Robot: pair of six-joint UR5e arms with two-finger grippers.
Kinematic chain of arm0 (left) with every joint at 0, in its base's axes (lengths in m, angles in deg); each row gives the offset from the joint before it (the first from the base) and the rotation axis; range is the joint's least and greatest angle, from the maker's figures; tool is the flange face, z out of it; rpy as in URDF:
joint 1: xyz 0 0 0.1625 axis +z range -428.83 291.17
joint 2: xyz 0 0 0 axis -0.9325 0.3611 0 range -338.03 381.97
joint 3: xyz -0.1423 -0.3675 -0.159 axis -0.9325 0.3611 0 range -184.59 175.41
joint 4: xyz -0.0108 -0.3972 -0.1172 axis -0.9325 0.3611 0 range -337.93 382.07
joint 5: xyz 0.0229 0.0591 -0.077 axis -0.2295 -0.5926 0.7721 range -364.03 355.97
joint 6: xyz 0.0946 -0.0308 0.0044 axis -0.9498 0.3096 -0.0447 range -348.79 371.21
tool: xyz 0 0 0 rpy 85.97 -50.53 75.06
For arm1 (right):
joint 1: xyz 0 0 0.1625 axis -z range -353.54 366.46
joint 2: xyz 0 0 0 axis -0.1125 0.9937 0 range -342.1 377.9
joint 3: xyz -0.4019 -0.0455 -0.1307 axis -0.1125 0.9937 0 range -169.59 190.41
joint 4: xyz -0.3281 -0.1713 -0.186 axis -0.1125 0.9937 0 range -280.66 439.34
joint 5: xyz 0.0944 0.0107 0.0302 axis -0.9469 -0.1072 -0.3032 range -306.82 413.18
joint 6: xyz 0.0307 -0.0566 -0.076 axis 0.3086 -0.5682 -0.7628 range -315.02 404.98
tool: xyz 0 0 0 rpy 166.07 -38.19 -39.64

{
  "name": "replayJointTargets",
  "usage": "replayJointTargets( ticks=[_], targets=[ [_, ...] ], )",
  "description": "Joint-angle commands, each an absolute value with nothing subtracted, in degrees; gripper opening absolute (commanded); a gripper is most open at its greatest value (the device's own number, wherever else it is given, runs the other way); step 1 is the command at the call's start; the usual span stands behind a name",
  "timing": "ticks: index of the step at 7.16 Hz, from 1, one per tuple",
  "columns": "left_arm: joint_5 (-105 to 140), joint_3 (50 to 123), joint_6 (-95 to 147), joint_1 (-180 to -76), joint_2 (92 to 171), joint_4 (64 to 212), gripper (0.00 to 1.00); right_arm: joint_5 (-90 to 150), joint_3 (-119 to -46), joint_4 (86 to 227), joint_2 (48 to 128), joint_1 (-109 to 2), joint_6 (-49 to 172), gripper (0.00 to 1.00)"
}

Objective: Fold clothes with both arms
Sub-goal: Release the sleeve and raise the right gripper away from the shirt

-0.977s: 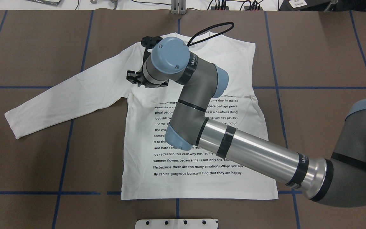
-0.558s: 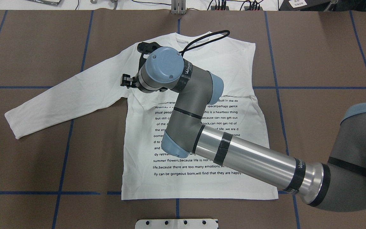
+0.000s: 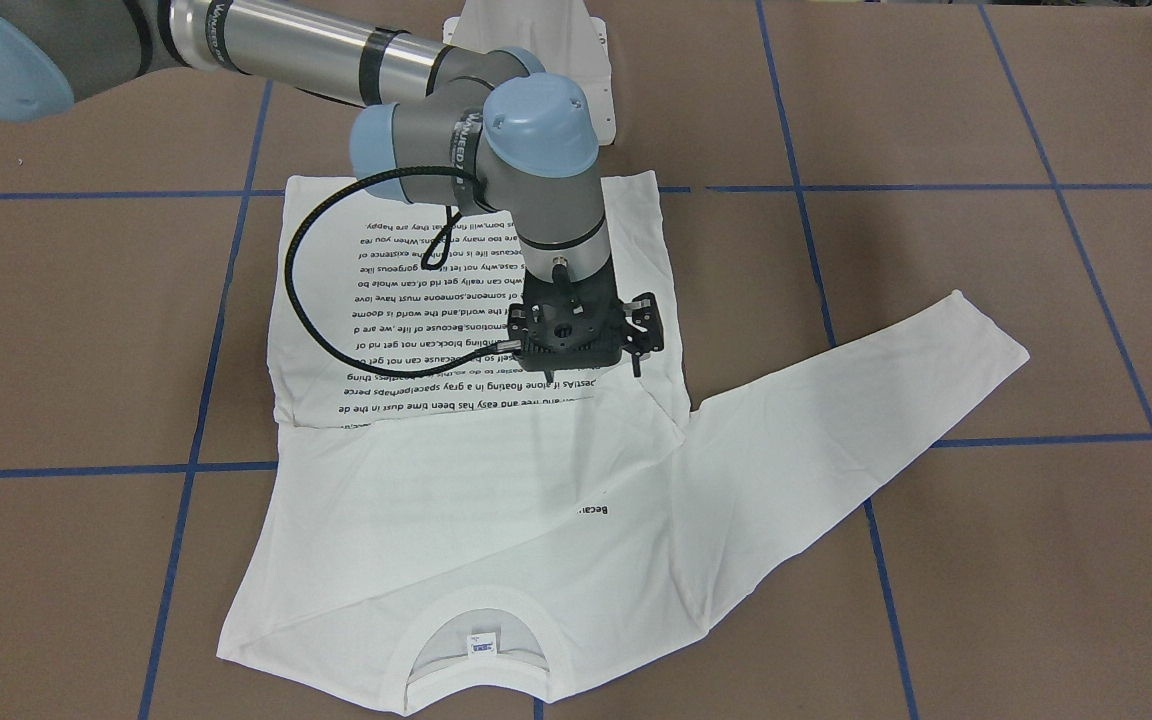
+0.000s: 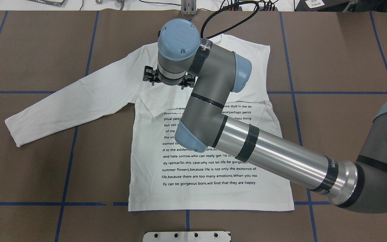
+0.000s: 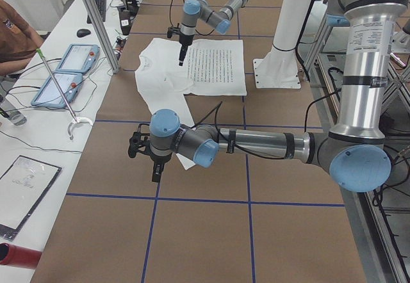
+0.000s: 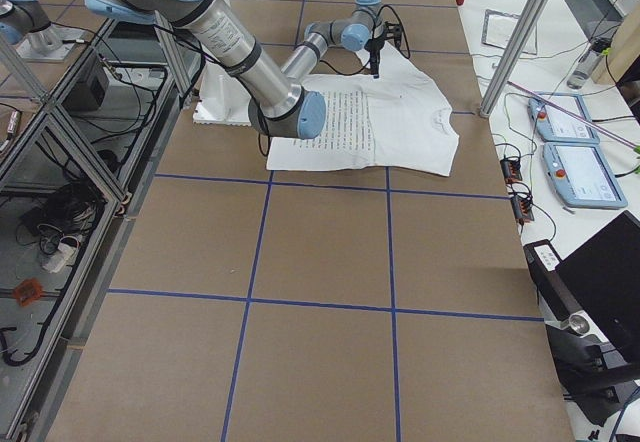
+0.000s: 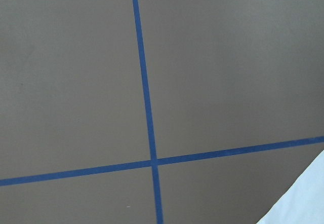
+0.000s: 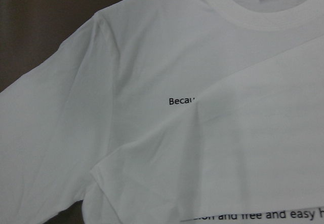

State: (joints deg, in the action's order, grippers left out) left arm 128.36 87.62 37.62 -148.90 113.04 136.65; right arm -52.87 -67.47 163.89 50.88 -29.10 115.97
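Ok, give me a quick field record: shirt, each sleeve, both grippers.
shirt: white long-sleeved cotton T-shirt, black print up, flat on the brown paper-covered table
outstretched sleeve: toward robot's left, unfolded
folded sleeve: across the chest, hiding most of the top text line
right gripper: over the shirt by the outstretched sleeve's armpit; open
left gripper: above bare table beside that sleeve's cuff; open

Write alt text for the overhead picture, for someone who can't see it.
A white long-sleeved shirt with black printed text lies flat on a brown table, one sleeve stretched out to the picture's left. A grey robot arm reaches in from the lower right, its gripper over the shirt near that sleeve's shoulder.
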Motion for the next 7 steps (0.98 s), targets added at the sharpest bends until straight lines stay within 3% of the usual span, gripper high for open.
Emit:
replayJointTargets(
  ticks=[1, 4, 7],
  targets=[
    [126.1, 93.8, 53.3, -140.1, 108.8, 139.0, 0.98, -59.0, -79.9, 182.0, 57.4, -36.6, 100.4, 1.0],
    [122.9, 93.0, 64.5, -130.1, 108.5, 142.6, 0.97, -70.0, -89.9, 186.5, 70.4, -48.5, 84.8, 1.0],
    [119.6, 90.6, 66.2, -126.3, 107.9, 144.6, 0.96, -75.2, -93.5, 186.6, 78.2, -55.3, 73.6, 1.0]
  ],
)
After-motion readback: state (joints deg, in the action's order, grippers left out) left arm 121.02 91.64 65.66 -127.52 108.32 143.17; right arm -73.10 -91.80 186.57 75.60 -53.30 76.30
